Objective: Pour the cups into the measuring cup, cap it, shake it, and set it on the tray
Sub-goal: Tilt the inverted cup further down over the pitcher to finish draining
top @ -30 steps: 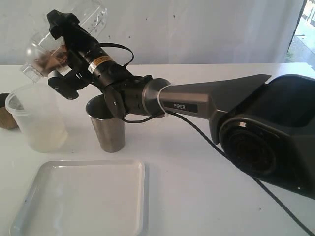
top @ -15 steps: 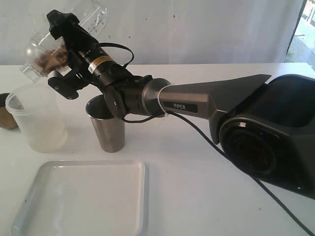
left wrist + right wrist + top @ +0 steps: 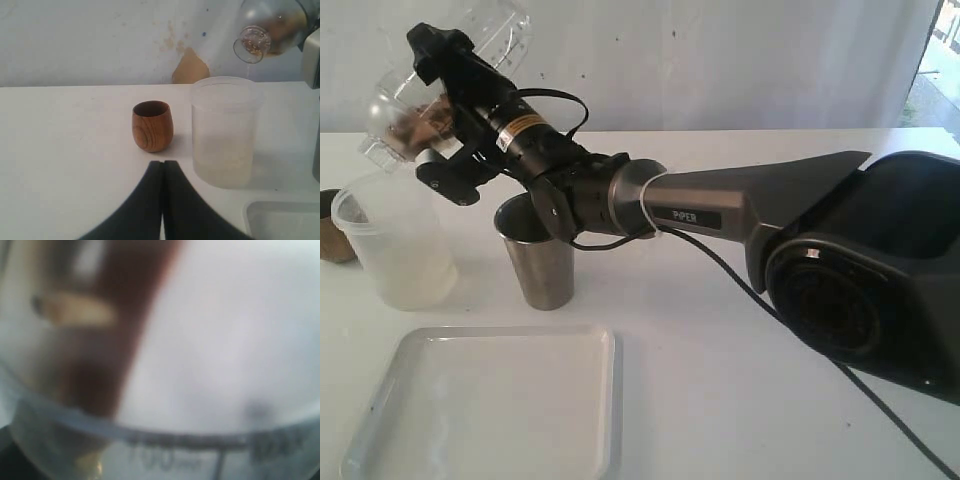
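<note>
Grips tilted measuring cup point(image 3: 496, 30) wide-jawed in right pincer point(image 3: 436, 106), 10 o'clock of tumbler point(image 3: 540, 262); holds left pincer point(image 3: 162, 167) shut, empty. Risks contents spilling from the tilt.

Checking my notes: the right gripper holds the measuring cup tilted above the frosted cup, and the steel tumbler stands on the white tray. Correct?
One error: the exterior view shows the steel tumbler standing on the table beyond the white tray, not on it. The right gripper does hold the measuring cup tilted above the frosted cup.
</note>
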Available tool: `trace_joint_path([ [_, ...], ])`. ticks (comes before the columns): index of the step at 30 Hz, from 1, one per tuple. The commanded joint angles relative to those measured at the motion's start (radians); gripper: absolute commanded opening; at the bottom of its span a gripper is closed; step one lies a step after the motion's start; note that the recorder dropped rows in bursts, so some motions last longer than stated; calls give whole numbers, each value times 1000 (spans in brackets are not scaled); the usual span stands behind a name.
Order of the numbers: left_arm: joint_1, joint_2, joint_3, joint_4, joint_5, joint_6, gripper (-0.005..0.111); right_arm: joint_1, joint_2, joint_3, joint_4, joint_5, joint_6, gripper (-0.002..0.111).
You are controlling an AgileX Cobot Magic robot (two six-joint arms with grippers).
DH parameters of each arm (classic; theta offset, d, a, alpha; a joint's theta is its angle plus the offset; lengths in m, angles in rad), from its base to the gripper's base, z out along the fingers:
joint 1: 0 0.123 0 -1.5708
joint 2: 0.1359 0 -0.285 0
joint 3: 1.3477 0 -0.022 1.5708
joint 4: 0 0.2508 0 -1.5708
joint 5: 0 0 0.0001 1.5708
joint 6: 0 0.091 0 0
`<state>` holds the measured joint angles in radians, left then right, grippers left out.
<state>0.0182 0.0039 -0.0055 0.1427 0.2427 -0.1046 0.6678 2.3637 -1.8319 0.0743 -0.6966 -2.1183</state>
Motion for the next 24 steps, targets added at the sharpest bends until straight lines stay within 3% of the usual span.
trace_joint_path([
  [1,-3,-4,6,3,-5,-1,0,-1,-14,-11,-67,-31,-16,0],
  [24,-3,-4,6,3,-5,-1,0,-1,-14,-11,-124,-47,-16,0],
])
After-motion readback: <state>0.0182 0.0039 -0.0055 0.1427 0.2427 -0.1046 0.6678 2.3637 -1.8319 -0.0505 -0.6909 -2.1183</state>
